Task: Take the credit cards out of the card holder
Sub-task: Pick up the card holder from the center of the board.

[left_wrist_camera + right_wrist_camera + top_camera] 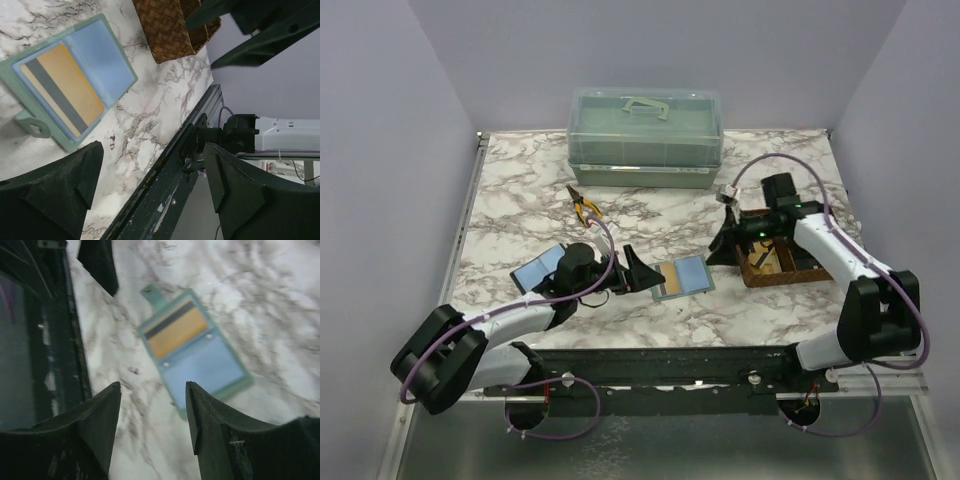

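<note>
The card holder [683, 276] lies open and flat on the marble table, grey-green rim, blue inside. A gold credit card [671, 280] with a dark stripe sits in its left half; the right half shows only blue. No other card shows. My left gripper [632, 272] is open and empty just left of the holder. My right gripper [724, 246] is open and empty, above and just right of it. The left wrist view shows the holder [112, 65] and card [75, 92] beyond my gripper [152, 165]. The right wrist view shows the holder [215, 370] and card [177, 332] beyond my gripper [153, 390].
A brown woven basket [790, 271] stands right of the holder, under the right arm. A black-framed blue panel [542, 265] lies by the left arm. Yellow-handled pliers [585, 208] and a green lidded box [645, 135] are farther back. The black rail [670, 365] runs along the near edge.
</note>
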Available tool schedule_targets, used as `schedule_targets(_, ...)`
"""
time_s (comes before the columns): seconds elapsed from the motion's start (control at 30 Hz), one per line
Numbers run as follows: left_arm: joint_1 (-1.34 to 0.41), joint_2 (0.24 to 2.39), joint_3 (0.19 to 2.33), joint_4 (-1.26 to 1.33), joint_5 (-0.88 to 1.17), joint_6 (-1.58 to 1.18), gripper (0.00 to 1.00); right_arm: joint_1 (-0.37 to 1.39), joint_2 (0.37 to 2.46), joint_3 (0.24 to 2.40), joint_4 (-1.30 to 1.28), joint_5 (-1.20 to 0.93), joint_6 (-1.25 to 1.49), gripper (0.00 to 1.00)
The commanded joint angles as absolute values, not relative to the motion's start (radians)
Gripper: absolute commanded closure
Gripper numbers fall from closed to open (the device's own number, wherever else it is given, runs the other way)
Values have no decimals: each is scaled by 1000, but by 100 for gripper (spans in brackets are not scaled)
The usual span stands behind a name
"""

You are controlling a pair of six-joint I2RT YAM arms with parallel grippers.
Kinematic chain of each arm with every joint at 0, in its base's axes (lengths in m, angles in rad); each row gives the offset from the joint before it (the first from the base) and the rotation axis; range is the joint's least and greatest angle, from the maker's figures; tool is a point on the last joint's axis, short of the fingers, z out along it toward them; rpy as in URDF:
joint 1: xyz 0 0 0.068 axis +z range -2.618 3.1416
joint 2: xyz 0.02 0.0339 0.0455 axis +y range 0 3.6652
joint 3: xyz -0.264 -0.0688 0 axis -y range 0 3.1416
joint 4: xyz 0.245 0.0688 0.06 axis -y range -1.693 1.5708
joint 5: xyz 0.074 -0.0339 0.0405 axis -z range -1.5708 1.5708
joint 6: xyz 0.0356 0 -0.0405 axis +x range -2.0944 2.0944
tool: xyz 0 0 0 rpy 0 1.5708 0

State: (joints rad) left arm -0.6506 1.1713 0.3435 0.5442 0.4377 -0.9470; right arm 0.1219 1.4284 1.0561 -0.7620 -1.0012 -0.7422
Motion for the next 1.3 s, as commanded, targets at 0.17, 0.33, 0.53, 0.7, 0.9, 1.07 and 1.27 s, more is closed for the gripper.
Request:
schedule_targets(0.17,-739,1318,399,594,262,-1006,20,261,1683,967,-213,-1141,128,41)
schedule_targets(0.33,-742,1407,435,600,229,-1020,35,265,1744,940,-127,-1114,250,42)
schedule_targets(0.53,-744,1515,467,609,207,-1021,50,293,1783,910,-79,-1059,313,44)
schedule_targets(0.7,-744,1560,469,609,183,-1014,53,322,1839,917,-91,-1016,328,51)
schedule_targets(0.9,-743,1598,471,609,178,-999,59,365,1866,922,-102,-968,315,51)
schedule_targets(1.07,-740,1626,472,609,182,-992,68,369,1894,928,-122,-923,305,51)
schedule_targets(1.27,-740,1647,471,609,189,-996,71,371,1907,936,-146,-858,283,51)
